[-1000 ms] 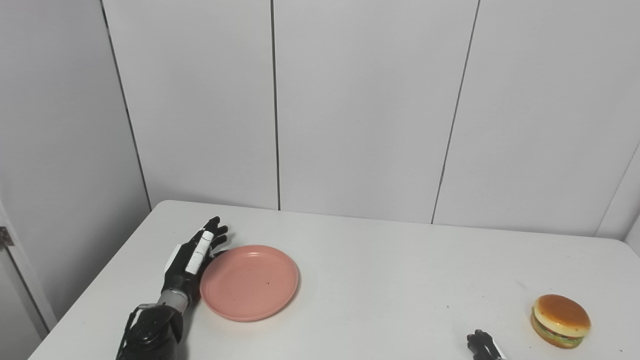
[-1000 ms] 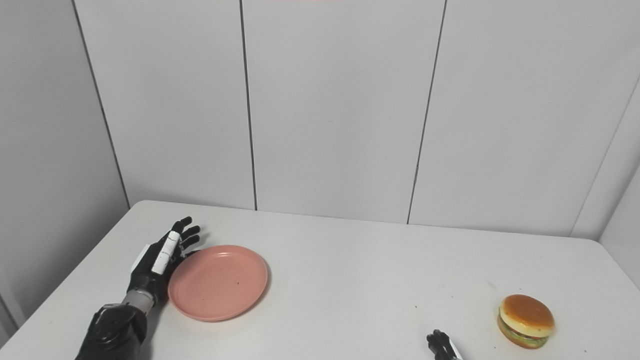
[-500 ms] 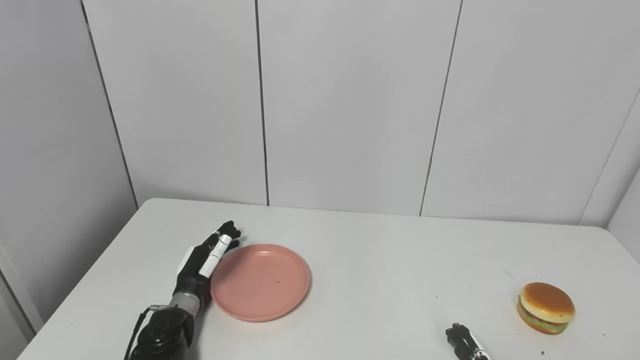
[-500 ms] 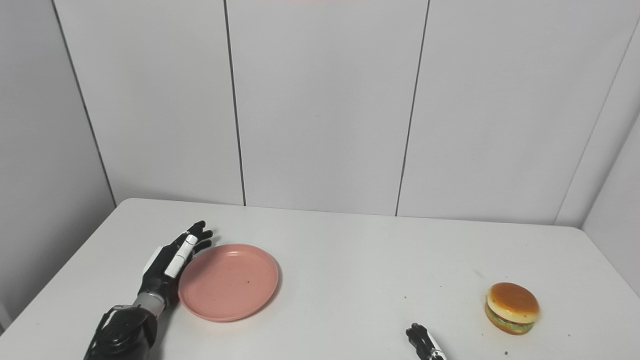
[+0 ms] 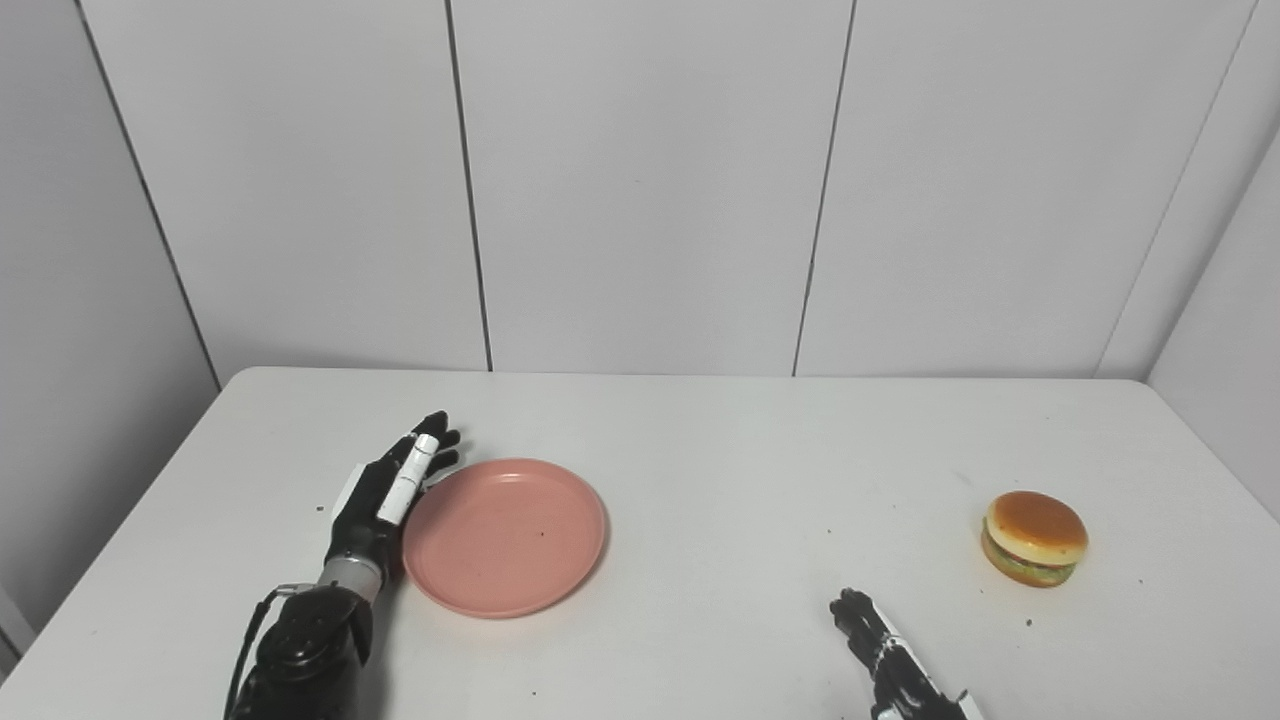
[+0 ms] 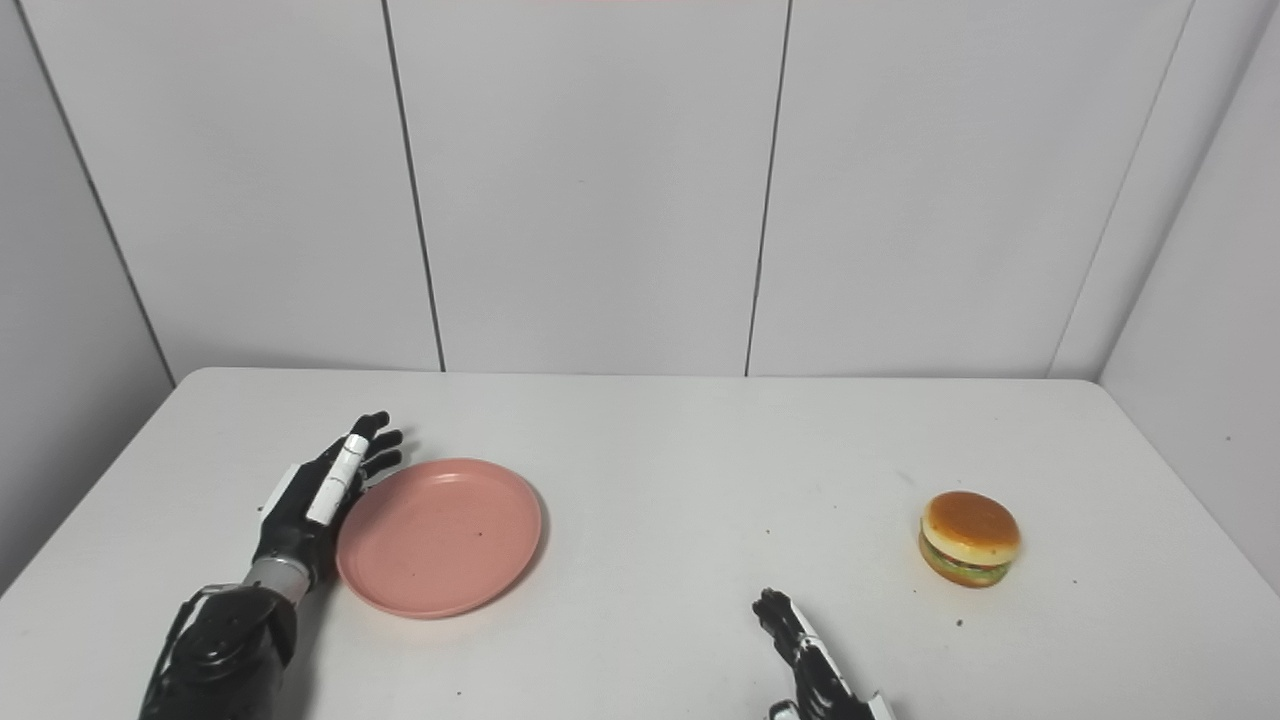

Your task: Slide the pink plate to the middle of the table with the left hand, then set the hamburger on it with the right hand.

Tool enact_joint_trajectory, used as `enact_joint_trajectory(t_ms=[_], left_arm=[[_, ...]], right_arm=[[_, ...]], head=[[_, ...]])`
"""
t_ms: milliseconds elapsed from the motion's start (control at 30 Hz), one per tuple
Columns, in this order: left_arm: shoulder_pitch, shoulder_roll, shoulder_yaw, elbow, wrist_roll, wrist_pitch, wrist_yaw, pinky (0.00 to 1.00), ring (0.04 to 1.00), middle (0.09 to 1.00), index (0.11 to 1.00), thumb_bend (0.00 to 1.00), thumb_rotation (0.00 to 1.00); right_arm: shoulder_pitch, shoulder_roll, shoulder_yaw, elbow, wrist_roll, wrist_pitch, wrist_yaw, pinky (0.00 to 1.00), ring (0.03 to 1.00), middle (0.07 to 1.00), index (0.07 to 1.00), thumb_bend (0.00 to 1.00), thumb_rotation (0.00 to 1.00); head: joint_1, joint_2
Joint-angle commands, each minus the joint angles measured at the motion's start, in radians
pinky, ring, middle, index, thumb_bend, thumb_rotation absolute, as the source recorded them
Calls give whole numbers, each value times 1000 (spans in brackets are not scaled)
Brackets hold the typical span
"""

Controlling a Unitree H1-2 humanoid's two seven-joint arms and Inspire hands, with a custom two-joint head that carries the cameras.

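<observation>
A round pink plate (image 5: 505, 535) lies flat on the left half of the white table (image 5: 720, 470). My left hand (image 5: 385, 500) stands on edge against the plate's left rim, fingers stretched out and apart, holding nothing. A hamburger (image 5: 1035, 538) with a brown bun sits alone at the right side of the table. My right hand (image 5: 885, 660) pokes up from the bottom edge, left of and nearer than the hamburger, apart from it; its fingers look extended and empty. The same plate (image 6: 440, 535) and hamburger (image 6: 970, 538) show in the right eye view.
White wall panels (image 5: 640, 180) rise right behind the table's far edge. The table's left edge runs close beside my left arm (image 5: 300, 655). A few dark specks dot the tabletop.
The camera has turned right and the whole picture has shifted. The plate sits a little farther right beside the left hand. More of the right hand has come into view.
</observation>
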Motion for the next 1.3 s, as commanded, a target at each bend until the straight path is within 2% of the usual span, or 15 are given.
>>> enact_joint_trajectory(t_ms=[0, 67, 133, 167, 267, 333, 433, 700, 1100, 1267], left_arm=[[-23, 2, -4, -42, 2, 3, 4, 755, 889, 880, 845, 879, 824], [-16, -6, -9, -60, 15, 15, 16, 754, 881, 872, 841, 875, 835], [-7, -14, -11, -81, 17, 30, 23, 835, 883, 861, 837, 878, 842], [-1, -17, -13, -95, 19, 42, 27, 835, 883, 861, 837, 878, 842], [12, -20, -20, -131, 22, 60, 31, 960, 901, 870, 852, 870, 867], [16, -26, -17, -139, 13, 60, 32, 994, 911, 873, 849, 877, 859], [19, -36, -8, -137, -9, 62, 28, 1000, 915, 873, 840, 889, 845], [46, -104, 13, -148, -45, 74, 45, 1000, 923, 872, 817, 921, 809], [55, -137, -22, -188, -26, 80, 65, 931, 911, 877, 839, 856, 851], [42, -137, -55, -206, -10, 88, 53, 895, 910, 882, 846, 862, 855]], right_arm=[[9, 27, 16, -16, -11, 34, -4, 1000, 953, 925, 926, 782, 902], [5, 31, 23, -19, -17, 35, -10, 1000, 948, 922, 925, 775, 902], [1, 36, 32, -17, -25, 30, -15, 998, 941, 919, 925, 765, 904], [-1, 40, 37, -17, -32, 29, -18, 998, 941, 919, 925, 765, 904], [-6, 51, 53, -13, -48, 28, -29, 987, 940, 927, 928, 769, 905], [-10, 56, 61, -7, -55, 21, -35, 986, 942, 929, 930, 762, 905], [-14, 62, 72, 0, -54, 14, -44, 994, 946, 930, 930, 760, 901], [-23, 73, 94, 14, -70, 16, -70, 1000, 957, 933, 930, 772, 908], [-33, 71, 114, 21, -81, 22, -89, 1000, 963, 941, 929, 803, 921], [-36, 76, 125, 11, -97, 33, -96, 1000, 962, 943, 929, 805, 930]], head=[[-14, 7], [-35, 10], [-62, 12], [-86, 13], [-130, 16], [-146, 15], [-162, 15], [-194, 16], [-218, 13], [-270, 23]])
